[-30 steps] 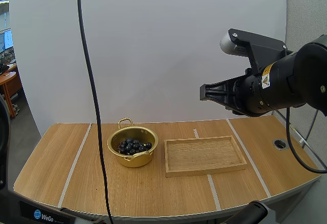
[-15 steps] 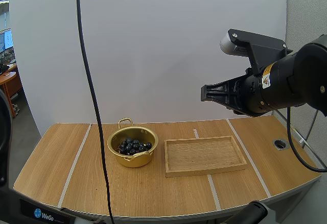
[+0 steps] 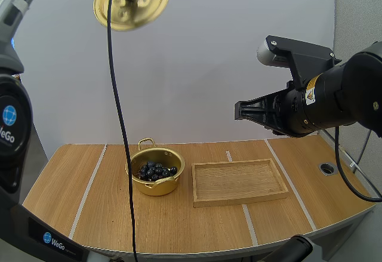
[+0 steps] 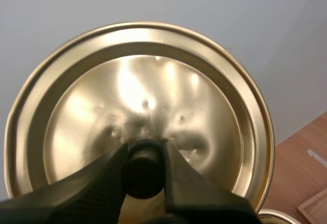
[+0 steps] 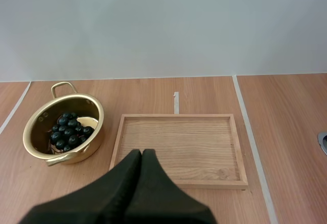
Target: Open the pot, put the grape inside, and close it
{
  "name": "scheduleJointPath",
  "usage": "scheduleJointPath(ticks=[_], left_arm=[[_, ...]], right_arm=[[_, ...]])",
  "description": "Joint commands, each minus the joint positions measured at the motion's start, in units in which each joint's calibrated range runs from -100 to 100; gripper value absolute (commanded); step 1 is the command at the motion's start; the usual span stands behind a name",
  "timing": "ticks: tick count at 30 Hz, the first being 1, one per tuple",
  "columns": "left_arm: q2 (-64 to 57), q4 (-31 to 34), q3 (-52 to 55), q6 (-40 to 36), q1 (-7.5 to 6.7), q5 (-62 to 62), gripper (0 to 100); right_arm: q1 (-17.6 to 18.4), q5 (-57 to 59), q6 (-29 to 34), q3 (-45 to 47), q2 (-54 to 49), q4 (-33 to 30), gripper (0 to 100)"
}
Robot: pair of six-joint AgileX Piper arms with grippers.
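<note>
Left gripper (image 4: 144,158) clamps lid (image 4: 153,91), held high to clear pot (image 3: 160,188) — grapes (image 3: 156,170) already inside; right gripper (image 5: 141,155) closed, empty, parked aside.

The lid (image 4: 153,81) is shiny gold with a black knob (image 4: 143,170). The pot (image 3: 156,187) is the same gold, and its grapes (image 3: 156,170) are blue-black. The tray (image 3: 239,200) is pale grained wood. The worktop (image 3: 59,184) is warmer brown wood with pale stripes. The left claw (image 4: 144,155) and right claw (image 5: 141,155) are black.

lid (image 4: 148,89) rim behind left gripper (image 4: 144,156), pot (image 4: 276,217) cropped
</note>
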Motion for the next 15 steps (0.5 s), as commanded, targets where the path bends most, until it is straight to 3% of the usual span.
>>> scheduleJointPath(ticks=[1, 6, 15], left_arm=[[1.73, -3.19, 5.36, 1.01, -0.19, 0.0, 0], [4.43, -7.27, 15.18, 3.85, -0.19, 0.0, 0], [11.72, -9.02, 30.46, 7.93, -0.19, 0.0, 0]], right_arm=[[-0.2, 0.63, -0.54, 0.06, -0.68, -0.54, 0], [-0.2, 0.63, -0.54, 0.06, -0.68, -0.54, 0], [-0.2, 0.63, -0.54, 0.06, -0.68, -0.54, 0]])
